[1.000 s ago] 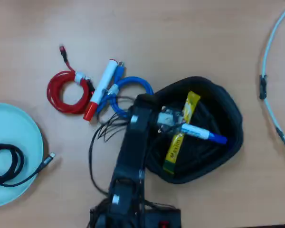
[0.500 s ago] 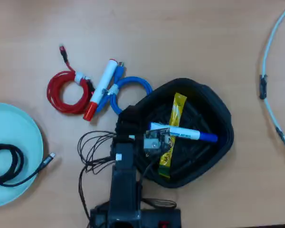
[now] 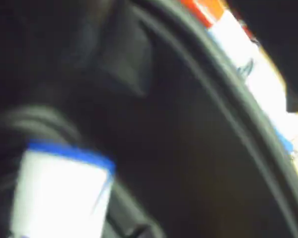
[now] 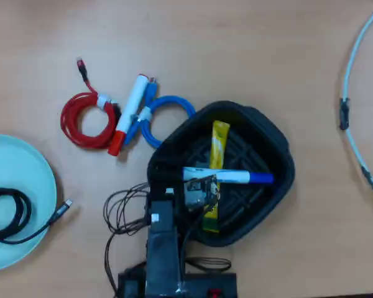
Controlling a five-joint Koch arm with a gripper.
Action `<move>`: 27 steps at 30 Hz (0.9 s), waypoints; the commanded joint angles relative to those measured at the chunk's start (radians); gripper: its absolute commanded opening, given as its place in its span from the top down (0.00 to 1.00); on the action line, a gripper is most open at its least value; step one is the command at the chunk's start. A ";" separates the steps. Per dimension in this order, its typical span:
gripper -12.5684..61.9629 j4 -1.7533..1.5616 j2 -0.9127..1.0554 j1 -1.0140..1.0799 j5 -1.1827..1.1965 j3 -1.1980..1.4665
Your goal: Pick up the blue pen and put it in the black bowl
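Matte black bowl (image 4: 280, 149), glossy yellow packet (image 4: 219, 139), smooth wood-look table (image 4: 236, 49).

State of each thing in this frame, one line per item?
blue pen: lying across the bowl, over the yellow packet, gripper at its left end.
black bowl: upright, holding pen and packet.
yellow stick packet: lying in the bowl.
red-capped marker: capped, lying on the table.
teal plate: holds a black cable.
gripper: jaw state unclear.

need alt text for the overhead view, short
A black robot arm's gripper holds a white pen with a blue cap over a black rounded-square bowl, above a yellow stick packet lying inside.
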 commanded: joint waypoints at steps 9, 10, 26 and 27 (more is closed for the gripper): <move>0.45 -0.382 0.091 -0.060 0.026 0.273; 0.46 -0.425 0.091 -0.058 0.025 0.301; 0.46 -0.285 0.092 0.051 0.034 0.176; 0.46 -0.166 0.092 0.052 0.037 0.103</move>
